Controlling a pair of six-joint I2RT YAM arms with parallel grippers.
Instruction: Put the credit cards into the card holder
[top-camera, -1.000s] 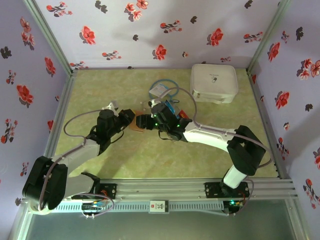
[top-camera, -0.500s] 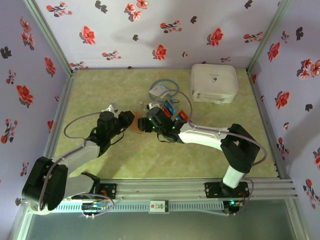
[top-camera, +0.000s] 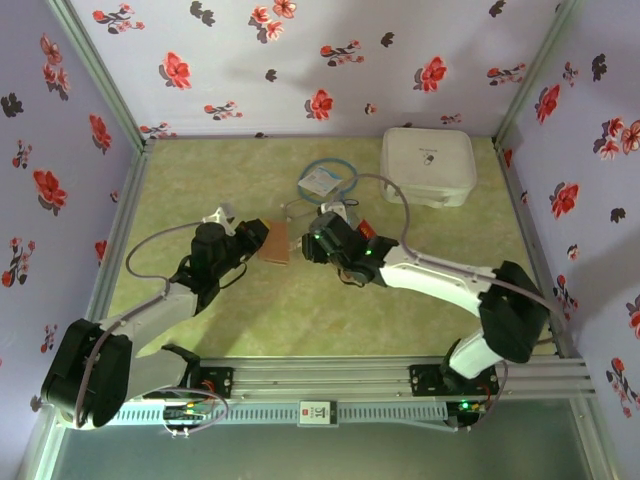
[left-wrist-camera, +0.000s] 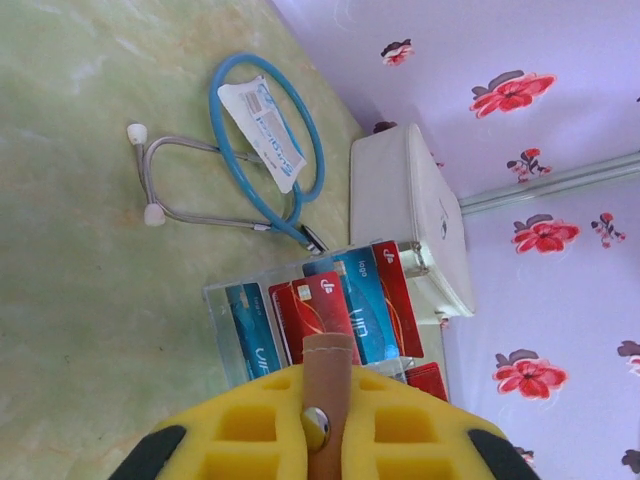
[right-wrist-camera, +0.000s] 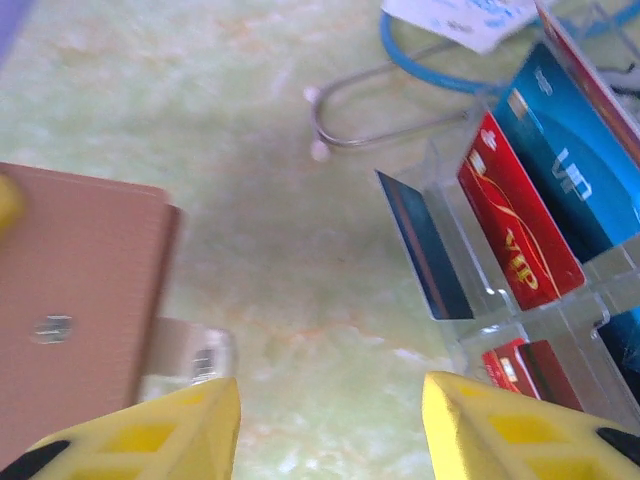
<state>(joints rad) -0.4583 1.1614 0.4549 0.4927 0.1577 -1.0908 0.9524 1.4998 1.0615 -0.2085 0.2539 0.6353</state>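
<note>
**While left gripper (top-camera: 250, 240) pins the card holder (top-camera: 274, 247), right gripper (right-wrist-camera: 330, 430) stands empty over the table**

Because the left jaws are closed down narrow, the holder's brown snap strap (left-wrist-camera: 326, 385) sits pinched between the yellow pads (left-wrist-camera: 420, 430) at the bottom of the left wrist frame. Judgement: this grip serves as an anchor, keeping the thin wallet from sliding when a card is pushed in. I cannot tell from these views whether the holder's sleeves lie open.

Right jaws stand apart with nothing between them. Bare green table (top-camera: 200, 180) shows in the gap between the two yellow fingertips (right-wrist-camera: 180, 430) along the bottom edge of the right wrist frame.

Outward from there:
- Holder: left side of the right wrist frame, held flat above the table, snap stud up, loose tab at its lower right corner.
- Credit cards (right-wrist-camera: 520, 225): right side of the same frame, red and blue, standing tilted on edge in a clear slotted stand (right-wrist-camera: 470, 345). None is in the holder yet.
- Stethoscope (left-wrist-camera: 210, 219) and white tag (left-wrist-camera: 262, 125): upper centre of the top view, beyond the stand.
- White case (top-camera: 428, 165): upper right, well apart.

Judgement: the right gripper sits between holder and stand, so the step in hand looks like fetching a card. Upright cards offer an edge to pinch. Neighbouring slots are close, so a wide approach risks nudging the stand.
</note>
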